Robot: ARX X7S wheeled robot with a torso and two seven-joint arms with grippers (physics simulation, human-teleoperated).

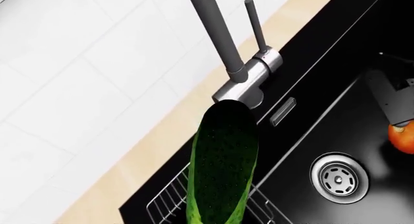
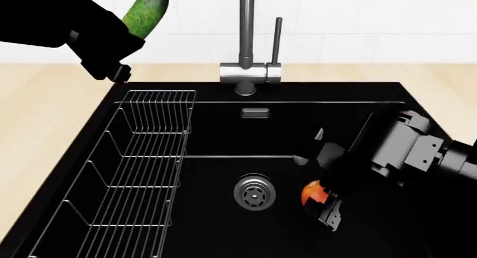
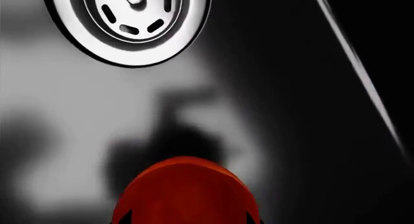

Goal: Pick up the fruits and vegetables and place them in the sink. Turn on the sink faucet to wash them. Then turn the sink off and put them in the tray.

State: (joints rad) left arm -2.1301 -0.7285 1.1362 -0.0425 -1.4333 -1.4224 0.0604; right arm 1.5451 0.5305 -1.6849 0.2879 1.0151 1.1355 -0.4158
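cucumber clamped in left gripper, long axis tilted up toward the wall; right gripper closed around red-orange fruit beside the sink drain.

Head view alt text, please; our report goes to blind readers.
Left pincer holds a green cucumber over the counter, beside the faucet. Right pincer is low in the black sink, around a red-orange fruit near the drain.
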